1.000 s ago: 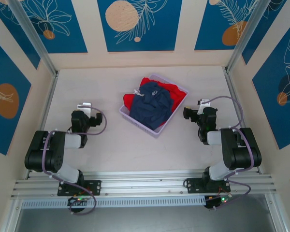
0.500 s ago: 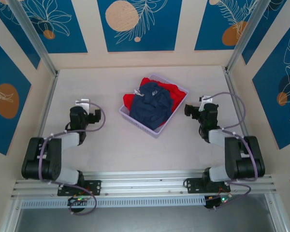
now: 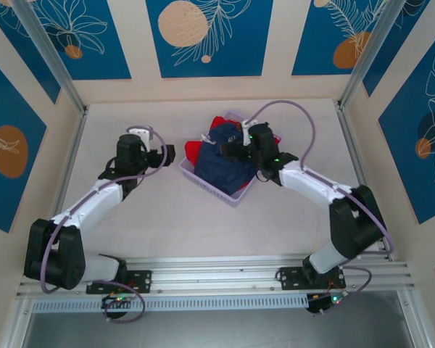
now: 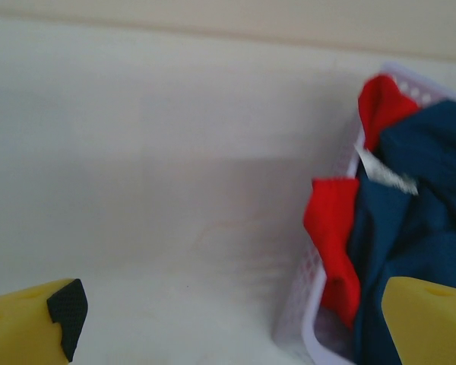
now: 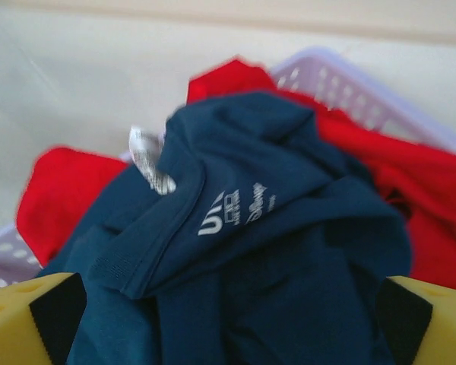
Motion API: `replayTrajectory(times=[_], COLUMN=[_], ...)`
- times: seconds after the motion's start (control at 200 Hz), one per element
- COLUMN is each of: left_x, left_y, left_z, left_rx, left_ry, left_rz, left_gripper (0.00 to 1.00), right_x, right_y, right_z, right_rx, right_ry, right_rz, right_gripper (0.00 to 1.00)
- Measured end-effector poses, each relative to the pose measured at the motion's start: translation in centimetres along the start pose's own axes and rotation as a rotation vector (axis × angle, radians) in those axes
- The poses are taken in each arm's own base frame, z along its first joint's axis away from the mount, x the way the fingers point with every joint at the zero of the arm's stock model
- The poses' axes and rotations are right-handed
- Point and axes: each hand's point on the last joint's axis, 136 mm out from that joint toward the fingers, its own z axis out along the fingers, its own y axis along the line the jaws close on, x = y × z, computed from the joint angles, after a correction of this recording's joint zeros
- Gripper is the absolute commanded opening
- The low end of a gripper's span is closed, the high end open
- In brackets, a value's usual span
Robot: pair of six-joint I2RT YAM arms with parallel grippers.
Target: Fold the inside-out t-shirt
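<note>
The inside-out t-shirt (image 3: pixel 221 168) is dark navy and lies crumpled on top in a lavender basket (image 3: pixel 206 184). Its small white tag (image 5: pixel 148 160) sticks up at the neck. My right gripper (image 3: pixel 228 150) hovers over the basket, open. In the right wrist view the t-shirt (image 5: pixel 273 228) lies between and below its yellow fingers (image 5: pixel 23 319), untouched. My left gripper (image 3: pixel 167 154) stands open above the table just left of the basket. The left wrist view has the t-shirt (image 4: pixel 425 228) at the right, with bare table between the fingers (image 4: pixel 30 331).
A bright red garment (image 3: pixel 219 123) lies under the t-shirt and hangs over the basket's left rim (image 4: pixel 334 228). The pale table (image 3: pixel 130 225) is walled by blue patterned panels. Metal posts stand at the back corners.
Both arms have stretched forward from near their bases. The right gripper has swung left over the basket. The left gripper has moved right, up to the basket's side.
</note>
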Motion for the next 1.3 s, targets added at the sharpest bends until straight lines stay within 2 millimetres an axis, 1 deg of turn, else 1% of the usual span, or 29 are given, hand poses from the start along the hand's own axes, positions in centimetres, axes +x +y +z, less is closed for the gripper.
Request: replayTrajectory(times=[0.055,0.11,0.17,0.19,0.275,0.34,0.38,0.42,0.485,0.5,0.54,0.6,0.665,0.68,0.73,0.735,0.745,0.75,0.785,0.805,0.845,0.905,0.97,1.045,1.11,1.215,1.295], left_x=[1.0,1.7,2.2,2.3,2.7,3.0,3.2,3.2,3.2,3.2,3.1,2.6,1.6,1.3,-0.2,-0.4,-0.7,-0.8,-2.1,-2.8,-4.2,-6.3,-8.0,-9.3,-9.7,-9.9,-9.8], left_y=[-0.2,-0.2,-0.2,-0.1,0.2,0.6,0.8,1.1,1.6,1.7,1.9,2.3,2.7,2.8,3.2,3.3,3.4,3.5,4.0,4.3,5.1,6.4,7.6,8.9,10.2,12.8,14.7], left_z=[0.0,0.0,0.0,-0.1,-0.1,-0.2,-0.3,-0.4,-0.7,-0.7,-1.2,-2.0,-3.1,-3.4,-4.4,-4.6,-4.7,-4.8,-5.7,-6.1,-7.0,-8.6,-10.3,-12.0,-13.6,-16.5,-18.7], left_rx=[-0.001,-0.006,-0.011,-0.015,-0.034,-0.055,-0.069,-0.090,-0.119,-0.125,-0.143,-0.167,-0.184,-0.186,-0.192,-0.193,-0.195,-0.197,-0.203,-0.204,-0.215,-0.232,-0.250,-0.273,-0.300,-0.362,-0.416], left_ry=[0.037,0.064,0.084,0.090,0.107,0.121,0.129,0.133,0.140,0.139,0.135,0.124,0.103,0.097,0.066,0.062,0.057,0.054,0.027,0.014,-0.018,-0.062,-0.097,-0.129,-0.150,-0.189,-0.221], left_rz=[0.000,-0.002,-0.007,-0.009,-0.017,-0.023,-0.026,-0.030,-0.038,-0.037,-0.040,-0.052,-0.081,-0.088,-0.128,-0.134,-0.141,-0.145,-0.180,-0.200,-0.236,-0.292,-0.340,-0.387,-0.428,-0.504,-0.559], left_gripper=[1.00,1.00,1.00,1.00,1.00,1.00,1.00,1.00,1.00,1.00,1.00,1.00,1.00,1.00,1.00,1.00,1.00,1.00,1.00,1.00,1.00,1.00,1.00,1.00,1.00,1.00,1.00], right_x=[1.4,2.6,3.7,4.1,4.8,4.9,4.6,4.2,2.7,2.4,0.9,-1.9,-5.9,-7.2,-10.5,-11.2,-11.5,-12.0,-14.3,-15.4,-17.7,-20.0,-21.4,-22.3,-22.8,-22.8,-22.2], right_y=[0.0,-0.3,-0.6,-0.7,-0.6,-0.4,-0.2,0.0,0.4,0.5,0.9,2.0,3.6,4.2,5.8,6.2,6.3,6.7,8.3,9.1,11.5,14.8,18.0,21.2,23.4,26.6,28.7], right_z=[1.2,2.2,3.1,3.5,4.9,5.6,5.8,5.7,4.9,4.6,3.5,1.1,-2.7,-4.0,-7.4,-8.2,-8.4,-9.1,-11.8,-13.1,-16.3,-20.2,-23.5,-25.8,-26.5,-26.1,-24.9], right_rx=[0.015,0.038,0.057,0.059,0.062,0.058,0.054,0.049,0.034,0.032,0.010,-0.040,-0.116,-0.142,-0.210,-0.226,-0.232,-0.246,-0.304,-0.332,-0.412,-0.523,-0.639,-0.750,-0.817,-0.899,-0.939], right_ry=[0.065,0.121,0.173,0.191,0.236,0.264,0.273,0.276,0.262,0.257,0.235,0.176,0.071,0.034,-0.059,-0.080,-0.088,-0.106,-0.178,-0.212,-0.293,-0.383,-0.445,-0.476,-0.480,-0.457,-0.417], right_rz=[-0.009,-0.014,-0.017,-0.017,-0.014,-0.015,-0.017,-0.026,-0.036,-0.027,-0.035,-0.030,-0.020,-0.018,-0.014,-0.012,-0.012,-0.014,-0.018,-0.023,-0.038,-0.063,-0.084,-0.103,-0.118,-0.134,-0.138], right_gripper=[0.99,1.00,0.94,0.88,0.50,0.29,0.20,0.12,0.00,0.00,0.00,0.00,0.00,0.00,0.00,0.00,0.00,0.00,0.00,0.00,0.00,0.00,0.00,0.00,0.00,0.00,0.00])
